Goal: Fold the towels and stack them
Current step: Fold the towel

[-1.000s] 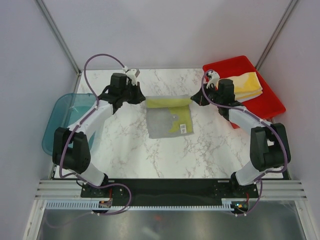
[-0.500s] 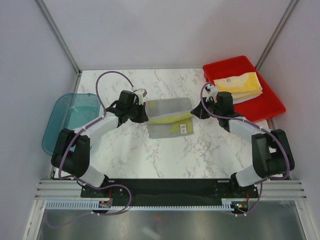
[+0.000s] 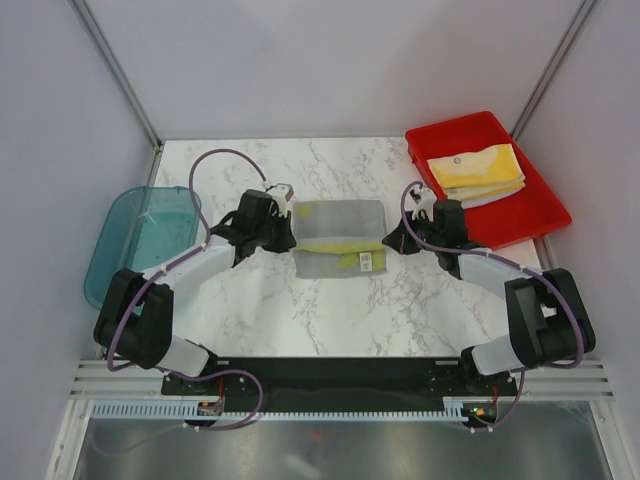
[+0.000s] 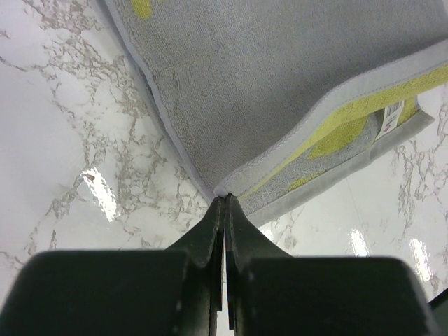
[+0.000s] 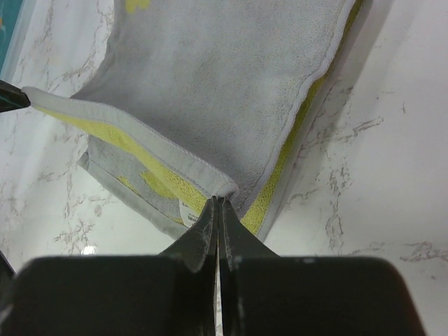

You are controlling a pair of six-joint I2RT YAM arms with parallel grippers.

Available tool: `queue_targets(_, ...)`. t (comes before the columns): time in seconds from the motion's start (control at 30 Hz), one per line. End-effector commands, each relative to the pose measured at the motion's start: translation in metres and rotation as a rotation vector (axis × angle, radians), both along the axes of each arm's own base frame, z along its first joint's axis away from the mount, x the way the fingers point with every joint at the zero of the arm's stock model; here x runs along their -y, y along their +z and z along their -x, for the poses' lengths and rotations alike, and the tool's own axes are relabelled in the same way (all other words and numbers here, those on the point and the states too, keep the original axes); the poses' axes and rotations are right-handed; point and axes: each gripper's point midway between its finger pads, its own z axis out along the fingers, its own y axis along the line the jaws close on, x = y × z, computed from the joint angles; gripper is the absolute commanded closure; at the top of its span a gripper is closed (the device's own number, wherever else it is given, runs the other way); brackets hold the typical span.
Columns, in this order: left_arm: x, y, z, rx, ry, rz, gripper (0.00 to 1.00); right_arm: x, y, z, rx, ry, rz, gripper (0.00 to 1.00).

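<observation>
- Top view puts the towel at the middle of the tabletop. Its far half is doubled over toward the near edge, and a printed strip of the lower layer shows.
- Your left gripper pinches the left corner of the carried edge and your right gripper the right corner. Both are clamped tight on cloth.
- You look to be midway through the first fold. Next, I judge, you bring that edge down flush with the towel's near edge, keeping both arms level, then let go.
- Wrist views show what the top view cannot: each corner is nipped at the very fingertips, and the hem seems raised off the layer below.
- Only the top view shows the stack waiting in the tray at the far right corner.
</observation>
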Motion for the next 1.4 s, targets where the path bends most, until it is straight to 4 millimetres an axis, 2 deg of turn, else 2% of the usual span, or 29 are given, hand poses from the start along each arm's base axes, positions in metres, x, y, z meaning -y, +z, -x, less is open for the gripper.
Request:
queue_targets(0.0, 0.006, 0.014, -0.007, 0.05, 0.025, 0.045, 0.98, 0.0, 0.016, -0.006, 0.064, -0.023, -0.018, 1.0)
queue_targets(0.13, 0.007, 0.0, 0.003, 0.014, 0.031, 0.035, 0.98, 0.001, 0.012, 0.0, 0.044, -0.026, -0.021, 0.98)
queue_targets(0.23, 0.005, -0.008, 0.007, -0.006, 0.041, 0.027, 0.98, 0.001, 0.008, 0.007, 0.025, -0.022, -0.022, 0.9)
queue_targets(0.3, 0.003, -0.013, 0.008, -0.015, 0.048, 0.017, 0.94, 0.002, 0.006, 0.012, 0.011, -0.029, -0.026, 0.8)
queue_targets(0.33, 0.002, -0.015, 0.01, -0.023, 0.051, 0.014, 0.92, 0.003, 0.005, 0.014, 0.005, -0.031, -0.028, 0.72)
queue_targets(0.43, 0.0, -0.016, 0.01, -0.028, 0.064, 0.009, 0.88, 0.007, -0.002, 0.019, -0.032, -0.06, -0.015, 0.6)
queue_targets(0.47, -0.001, -0.015, 0.011, -0.03, 0.068, 0.009, 0.85, 0.008, 0.0, 0.02, -0.033, -0.063, -0.013, 0.6)
queue_targets(0.5, -0.001, -0.013, 0.01, -0.026, 0.077, 0.01, 0.76, 0.009, -0.002, 0.024, -0.046, -0.06, -0.005, 0.59)
queue_targets(0.57, -0.002, -0.002, 0.008, -0.013, 0.099, 0.023, 0.74, 0.013, -0.001, 0.028, -0.061, -0.076, 0.009, 0.59)
queue_targets(0.7, 0.004, 0.017, 0.01, -0.001, 0.089, 0.071, 0.57, 0.018, 0.014, 0.022, -0.055, -0.125, 0.014, 0.58)
queue_targets(0.83, 0.012, 0.021, 0.015, -0.031, 0.067, 0.113, 0.57, 0.017, 0.02, 0.016, -0.081, -0.15, 0.001, 0.6)
queue_targets(0.97, 0.031, 0.011, 0.02, -0.096, 0.021, 0.193, 0.64, 0.01, 0.0, 0.016, -0.159, -0.15, -0.001, 0.64)
queue_targets(1.03, 0.037, -0.003, 0.028, -0.157, 0.012, 0.226, 0.67, 0.007, -0.014, 0.018, -0.203, -0.154, 0.001, 0.66)
queue_targets(1.2, 0.037, -0.04, 0.029, -0.263, 0.06, 0.194, 0.67, -0.003, -0.042, 0.027, -0.302, -0.149, -0.029, 0.68)
queue_targets(1.27, 0.037, -0.048, 0.03, -0.302, 0.082, 0.189, 0.71, -0.004, -0.055, 0.034, -0.334, -0.15, -0.013, 0.68)
queue_targets(1.37, 0.033, -0.056, 0.033, -0.367, 0.134, 0.168, 0.72, 0.001, -0.065, 0.039, -0.357, -0.169, 0.013, 0.69)
